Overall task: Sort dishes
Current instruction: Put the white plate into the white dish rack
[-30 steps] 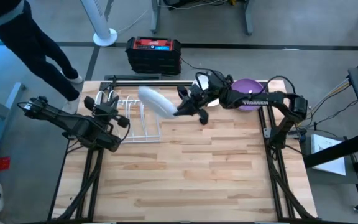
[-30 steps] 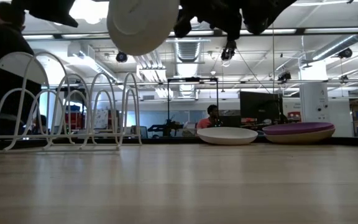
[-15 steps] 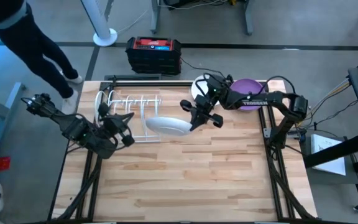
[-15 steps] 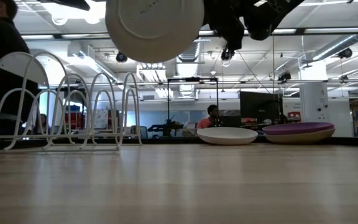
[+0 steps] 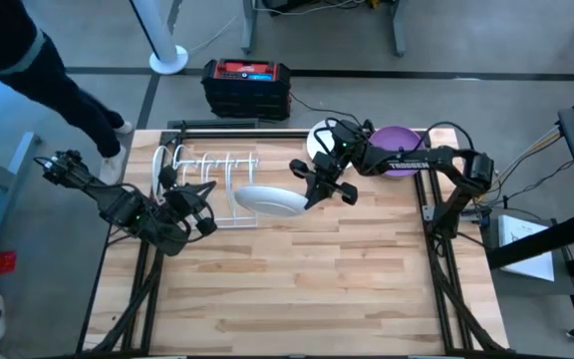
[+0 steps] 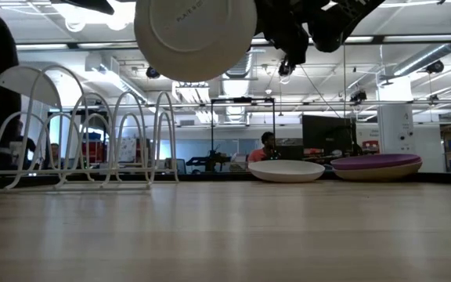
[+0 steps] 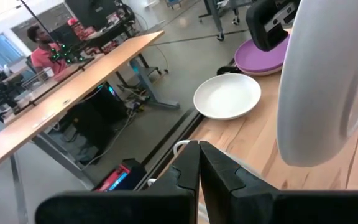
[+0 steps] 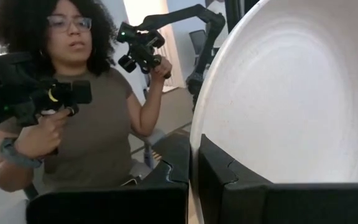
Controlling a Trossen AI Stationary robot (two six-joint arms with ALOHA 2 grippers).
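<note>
My right gripper (image 5: 309,189) is shut on a white dish (image 5: 267,199) held in the air just right of the white wire rack (image 5: 205,184). In the low view the dish (image 6: 195,35) shows its underside, high above the tabletop. A white bowl (image 5: 321,139) and a purple stack of dishes (image 5: 399,150) rest on their bases at the table's far right. My left gripper (image 5: 195,211) hovers shut by the rack's near side, holding nothing. My right gripper pinches the white dish's rim (image 8: 194,140) between its two fingers, one finger (image 8: 225,180) on the hollow inner face and the other on the underside. The fingers come roughly level from the table's right. The dish stands nearly on edge, underside toward the near edge, lifted clear.
The rack's wire loops (image 6: 81,133) stand upright at the table's far left. A wide stretch of bare wood (image 5: 307,279) lies toward the near edge. A red and black box (image 5: 246,85) sits on the floor beyond the far edge, and a person (image 5: 28,60) stands at the far left.
My right gripper has moved toward the near edge and turned, bringing the dish down beside the rack with its underside now facing the near edge. My left gripper has shifted only a little beside the rack. In the last half second both have kept still.
</note>
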